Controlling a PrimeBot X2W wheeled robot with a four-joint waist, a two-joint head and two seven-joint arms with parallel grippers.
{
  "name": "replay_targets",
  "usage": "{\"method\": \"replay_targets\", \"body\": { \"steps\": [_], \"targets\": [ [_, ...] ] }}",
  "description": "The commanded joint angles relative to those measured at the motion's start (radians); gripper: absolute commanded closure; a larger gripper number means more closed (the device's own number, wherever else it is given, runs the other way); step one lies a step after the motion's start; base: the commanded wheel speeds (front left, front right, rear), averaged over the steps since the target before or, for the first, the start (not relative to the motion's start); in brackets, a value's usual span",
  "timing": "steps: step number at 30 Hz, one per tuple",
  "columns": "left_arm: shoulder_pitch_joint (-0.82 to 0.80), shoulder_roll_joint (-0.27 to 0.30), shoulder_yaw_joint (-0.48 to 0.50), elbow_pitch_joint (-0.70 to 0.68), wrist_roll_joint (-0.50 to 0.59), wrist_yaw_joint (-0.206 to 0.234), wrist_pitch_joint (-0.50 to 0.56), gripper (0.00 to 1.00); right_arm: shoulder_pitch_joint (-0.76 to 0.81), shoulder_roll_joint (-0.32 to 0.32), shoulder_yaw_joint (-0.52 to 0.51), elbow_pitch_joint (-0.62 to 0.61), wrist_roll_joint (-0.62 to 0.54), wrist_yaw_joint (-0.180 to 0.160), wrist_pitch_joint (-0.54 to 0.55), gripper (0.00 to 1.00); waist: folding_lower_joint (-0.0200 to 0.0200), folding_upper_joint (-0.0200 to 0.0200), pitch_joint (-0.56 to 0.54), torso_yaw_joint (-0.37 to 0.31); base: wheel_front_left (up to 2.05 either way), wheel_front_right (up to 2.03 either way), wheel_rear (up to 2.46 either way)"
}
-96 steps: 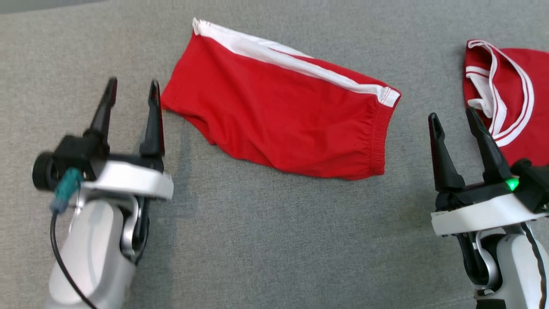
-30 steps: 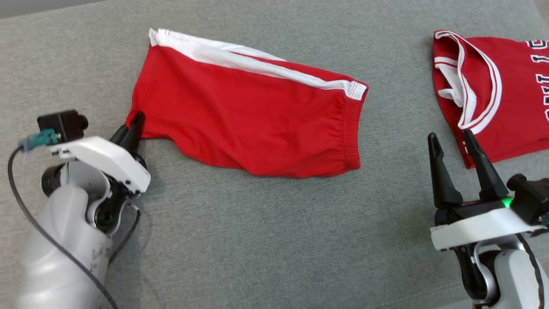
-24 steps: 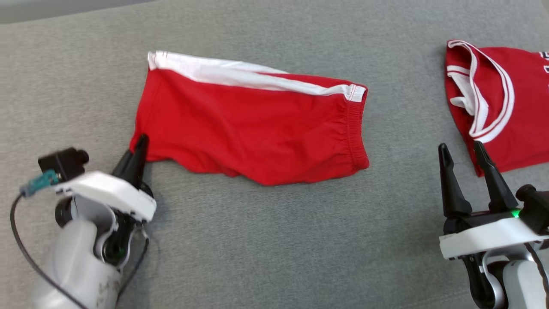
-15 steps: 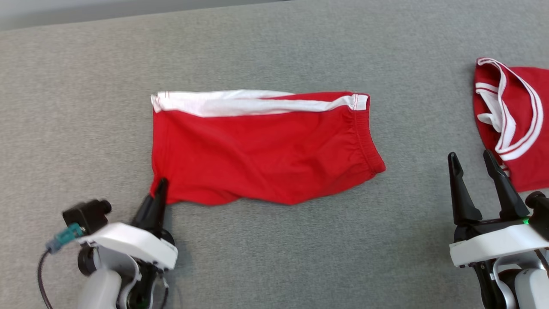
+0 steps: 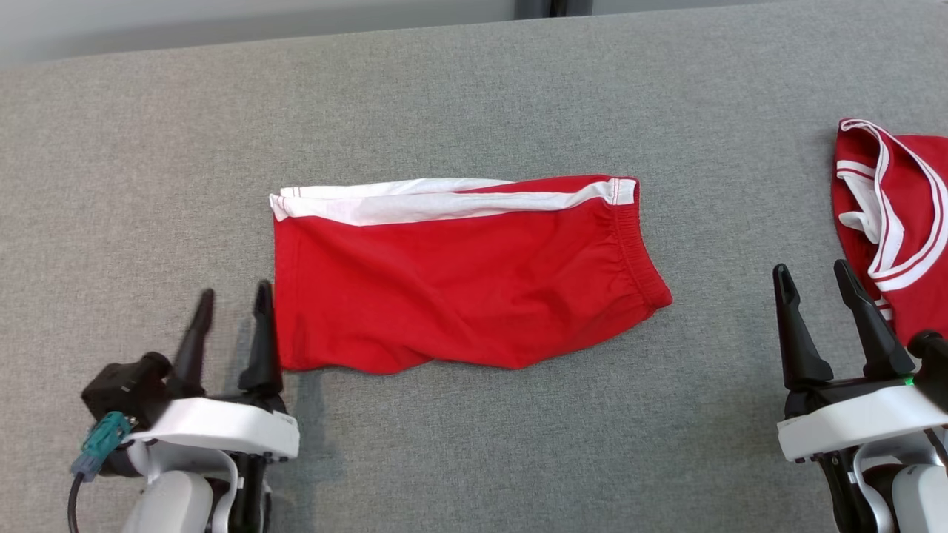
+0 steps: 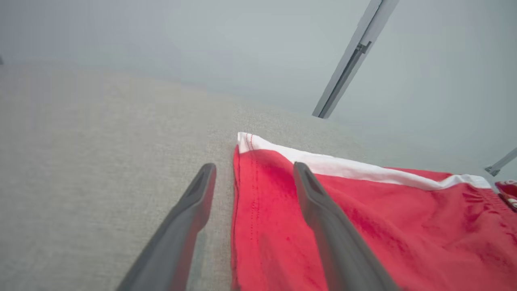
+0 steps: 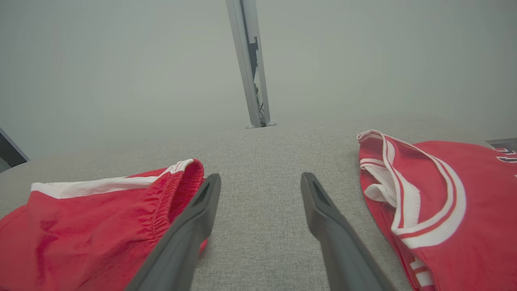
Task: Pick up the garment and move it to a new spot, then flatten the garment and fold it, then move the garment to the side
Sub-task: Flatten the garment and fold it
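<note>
Grey cloth covers the surface (image 5: 474, 89), where the red shorts (image 5: 459, 289) lie flat, their hem just beside the right finger of the left pincer (image 5: 234, 290) and their waistband well to the left of the right pincer (image 5: 809, 266). Both pincers stand with fingers apart, gripping nothing; whether the left one's finger touches the hem is hard to tell. A red shirt (image 5: 903, 222) just right of the right pincer is cut off at the view's edge.

Head view: high, facing steeply down on grey bench (image 5: 474, 444). Both wrist views: low, close, skimming forward along it. All three share red shorts (image 5: 459, 296): left wrist at hem end, right wrist at waistband end
</note>
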Motion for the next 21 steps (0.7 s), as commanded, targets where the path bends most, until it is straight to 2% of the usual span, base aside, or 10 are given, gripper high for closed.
{"method": "replay_targets", "body": {
  "steps": [1,2,6,10,21],
  "targets": [
    [-0.003,0.018,0.011,-0.037,0.051,0.036,-0.022,0.0,-0.017,-0.011,-0.003,0.0,-0.006,0.0,0.01,0.0,0.0,-0.0001,-0.003,0.002,0.0,0.0,0.0],
    [-0.003,0.018,0.011,-0.037,0.051,0.036,-0.022,0.0,-0.017,-0.011,-0.003,0.0,-0.006,0.0,0.01,0.0,0.0,-0.0001,-0.003,0.002,0.0,0.0,0.0],
    [0.005,0.042,0.007,-0.115,0.15,0.095,-0.039,0.0,-0.026,-0.025,0.001,0.002,-0.022,0.0,0.027,0.0,0.0,-0.0001,-0.018,0.007,0.0,0.0,0.0],
    [0.025,0.063,-0.007,-0.163,0.195,0.123,-0.03,0.0,-0.021,-0.028,0.004,0.001,-0.024,0.0,0.036,0.0,0.0,-0.0001,-0.028,0.011,0.0,0.0,0.0],
    [0.05,0.067,-0.021,-0.224,0.202,0.149,0.01,0.0,-0.036,-0.04,-0.002,0.015,-0.024,0.0,0.049,0.0,0.0,-0.0001,-0.023,0.022,0.0,0.0,0.0]
  ]
}}
